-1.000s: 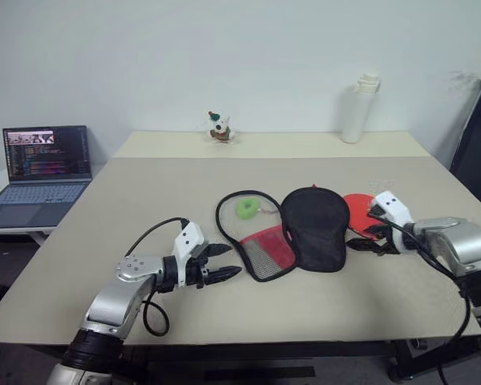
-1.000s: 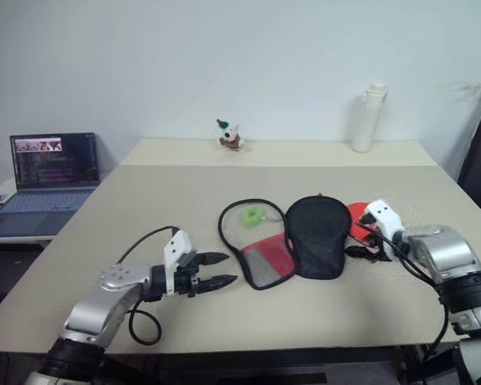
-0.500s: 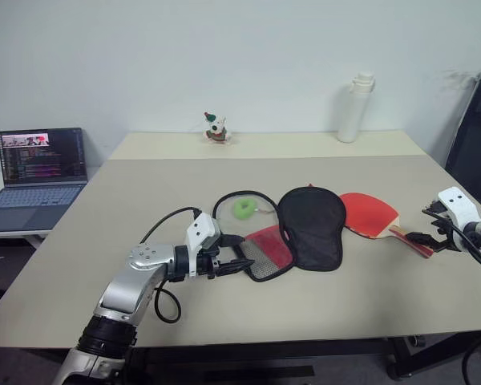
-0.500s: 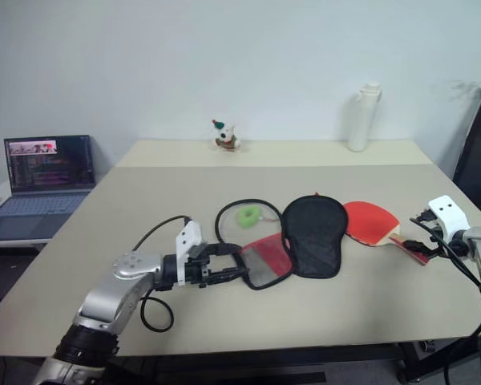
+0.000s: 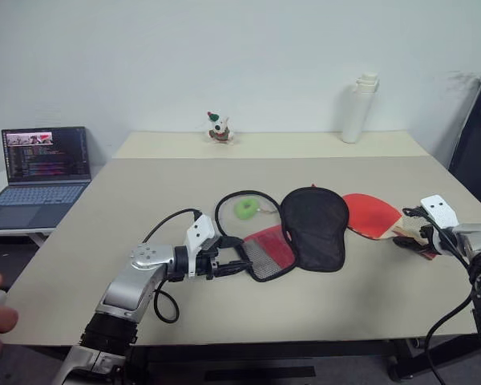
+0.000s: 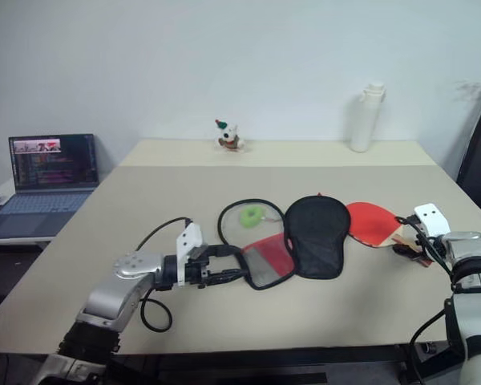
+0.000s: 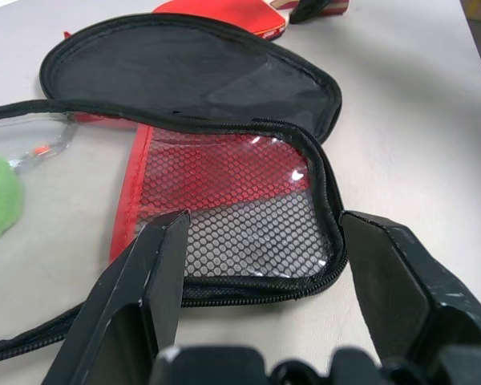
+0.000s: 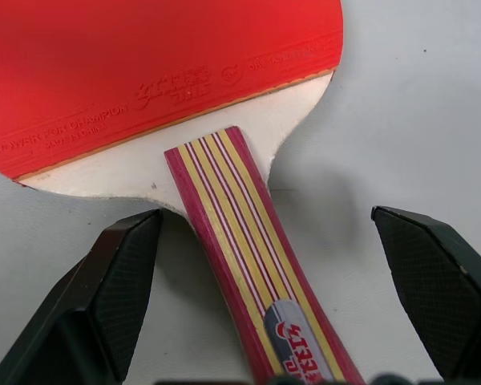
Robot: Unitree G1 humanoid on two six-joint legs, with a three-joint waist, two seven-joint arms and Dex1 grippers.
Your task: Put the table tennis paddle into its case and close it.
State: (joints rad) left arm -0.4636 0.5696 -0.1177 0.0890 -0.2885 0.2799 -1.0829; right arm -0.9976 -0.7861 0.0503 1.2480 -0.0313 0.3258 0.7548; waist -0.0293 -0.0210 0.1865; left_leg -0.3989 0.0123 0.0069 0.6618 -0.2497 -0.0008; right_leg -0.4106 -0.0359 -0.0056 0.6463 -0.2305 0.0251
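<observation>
Red rubber over a light wooden blade, flat on the table: the table tennis paddle, at about three o'clock from the case, blade tucked just beside the black flap, striped handle running out toward four o'clock; likely light and stiff, unbending under a pinch; rubber face grippy but easily marked, so better left alone; best taken across the handle, narrow, hard-edged and sized for two fingers. Right gripper spread wide, empty, straddling that handle with a finger well clear on either side, not touching; probably a matter of sinking lower and pinching across the wood, with a risk of the paddle pivoting on the smooth top if caught off-centre.

Soft fabric for the case: unzipped and splayed open mid-table, black half toward three o'clock, red half with mesh toward nine o'clock, zipper rim looping around; likely limp, light, prone to sliding and folding when pushed, so in need of pinning while the paddle goes in. Left gripper parted fairly wide, holding nothing, fingers either side of the narrow end of the mesh half, apparently about to pin or lift that rim. Small green ring inside the zipper loop at ten o'clock of the case.
</observation>
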